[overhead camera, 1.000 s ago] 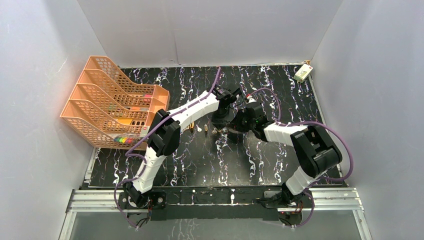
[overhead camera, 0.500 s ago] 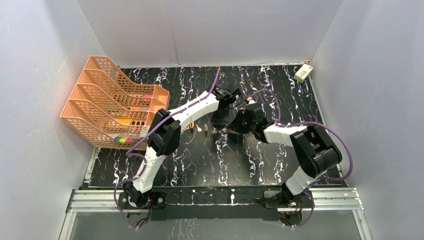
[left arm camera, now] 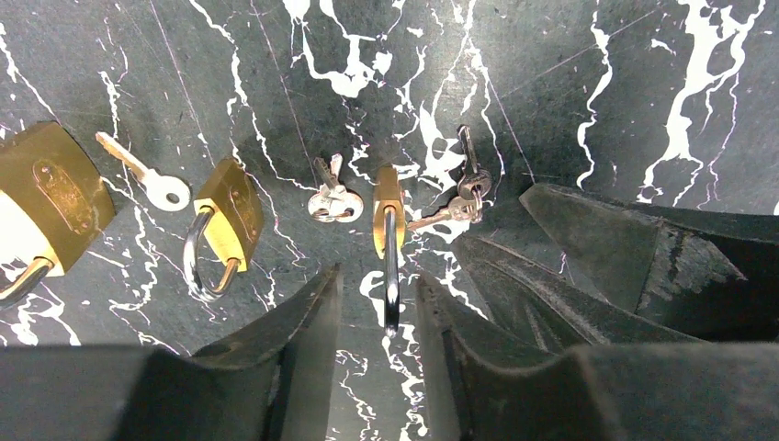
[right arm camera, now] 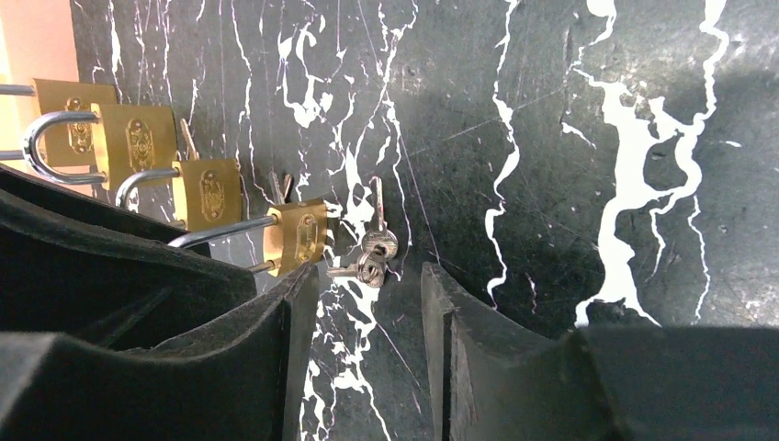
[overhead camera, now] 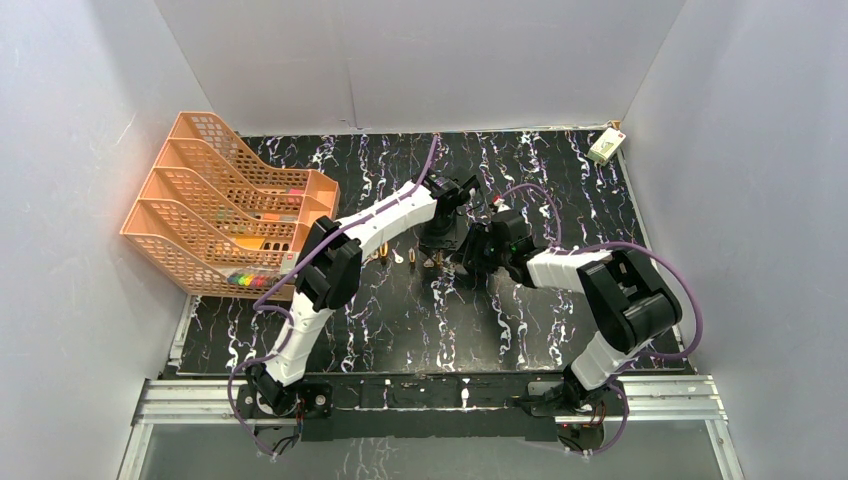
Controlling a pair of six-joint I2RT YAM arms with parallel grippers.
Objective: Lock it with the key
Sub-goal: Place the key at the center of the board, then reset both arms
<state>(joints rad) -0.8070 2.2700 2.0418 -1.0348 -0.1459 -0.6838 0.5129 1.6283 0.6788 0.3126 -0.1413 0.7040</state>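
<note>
Trays (overhead camera: 230, 215), orange and stepped, stand at the left edge of the desk (overhead camera: 560, 190) in your top view. The lowest one holds small coloured bits that you cannot make out.

Moving right, your left wrist view shows a row of brass locks lying on the desk. First comes the big lock (left arm camera: 46, 197), cut off by the frame edge. Just beside it lies a lone key (left arm camera: 147, 176) with a round silver head. Next is the mid lock (left arm camera: 225, 213), its shackle pointing toward the camera, then a key pair (left arm camera: 333, 200), then the small lock (left arm camera: 389, 204). The lock faces carry oval stamped plates, clearest in your right wrist view, but the lettering is too small to read.

Your left fingers (left arm camera: 321, 312) are apart, one on each side of the small lock's shackle. You cannot tell whether they touch the steel, or whether that shackle is latched.

The ring keys (left arm camera: 464, 195) lie flat on the desk just right of the small lock, fanned out from their ring. In your right wrist view they sit just beyond the gap between your right fingers (right arm camera: 436, 312), which are also apart and grip nothing. From above, both wrists meet over this spot near mid-desk.

Far right, a white box (overhead camera: 603, 147) rests in the back corner. It has a small red mark, and any print on it is unreadable.
</note>
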